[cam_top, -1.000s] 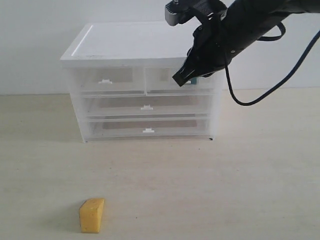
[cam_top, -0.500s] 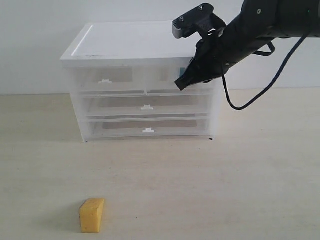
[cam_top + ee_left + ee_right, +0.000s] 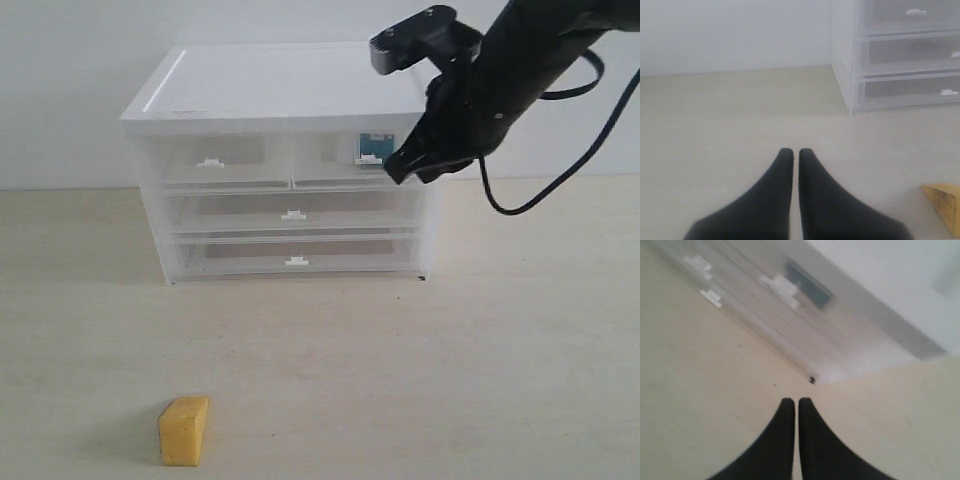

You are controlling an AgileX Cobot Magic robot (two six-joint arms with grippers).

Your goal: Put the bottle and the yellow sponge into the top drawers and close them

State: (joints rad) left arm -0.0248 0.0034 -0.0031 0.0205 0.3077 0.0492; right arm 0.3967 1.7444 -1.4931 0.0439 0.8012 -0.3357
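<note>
Counting one bottle (image 3: 371,148) inside the right one of two top drawers (image 3: 325,155), both pushed in | one yellow sponge (image 3: 184,430) alone near the tabletop's front edge, left of centre | one cabinet (image 3: 280,90) by the back edge | right gripper (image 3: 792,401) pinched together, empty, at the cabinet's right end | left gripper (image 3: 791,150) likewise closed, empty

right arm (image 3: 510,70): black, enters from the upper right and slants down toward the left.
right gripper (image 3: 405,166): fingers pressed together, nothing between them.
left gripper (image 3: 791,151): fingers together, empty.
</note>
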